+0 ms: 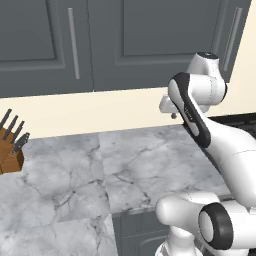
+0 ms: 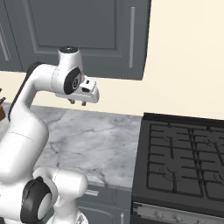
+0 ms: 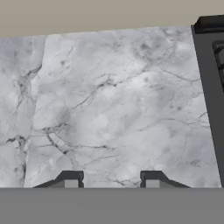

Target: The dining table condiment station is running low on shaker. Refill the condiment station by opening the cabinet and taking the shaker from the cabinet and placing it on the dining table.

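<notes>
Cabinet (image 2: 87, 26) door shut, no writing readable; fingers (image 3: 72, 180) parted, grasping nothing, above marble counter (image 3: 113, 109).

Veined marble counter (image 1: 65, 185); wooden knife block (image 1: 9, 152)

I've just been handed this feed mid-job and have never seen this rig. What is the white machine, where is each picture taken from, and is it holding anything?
The white machine is a robot arm with a two-finger gripper, mounted on a base that drives. Two pictures come from cameras on that base, behind the arm to its left and right. The third looks down from the hand itself, with the two dark fingertips at the bottom. The gripper hangs above a marble counter, jaws apart with nothing between them. A knife block stands at the counter's left end, and a black stove sits to its right. The dark grey wall cabinet above, with its silver bar handle, is closed.
</notes>
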